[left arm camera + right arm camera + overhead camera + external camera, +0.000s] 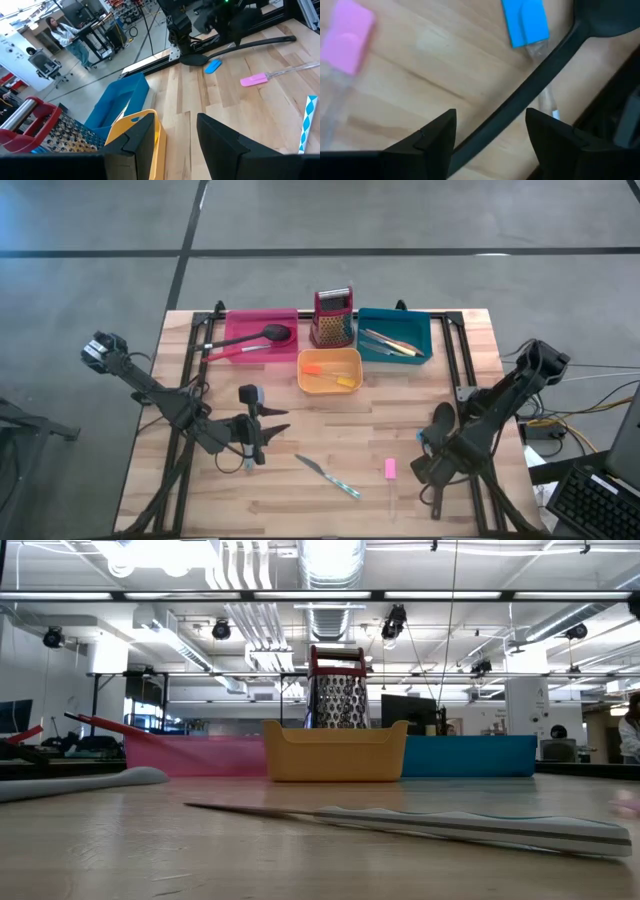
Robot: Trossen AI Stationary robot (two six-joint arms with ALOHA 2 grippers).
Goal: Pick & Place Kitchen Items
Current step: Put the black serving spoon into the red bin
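My right gripper (428, 450) hangs open over the table's right side, pointing down. Its fingers stand either side of a long black spoon's handle (530, 95) that lies on the wood, with a gap on each side. A blue spatula (525, 22) and a pink spatula (347, 37) lie close by. A slim knife with a striped handle (328, 477) lies near the front middle. My left gripper (262, 430) waits open above the table's left middle, nothing between its fingers (135, 140).
Along the far edge stand a pink tray (240, 322) holding a black spoon and a red utensil, a red box grater (333, 318), a teal tray (420, 330) with slim utensils, and, just in front, an orange tray (305, 370) with orange and yellow utensils. A person shows in the room beyond.
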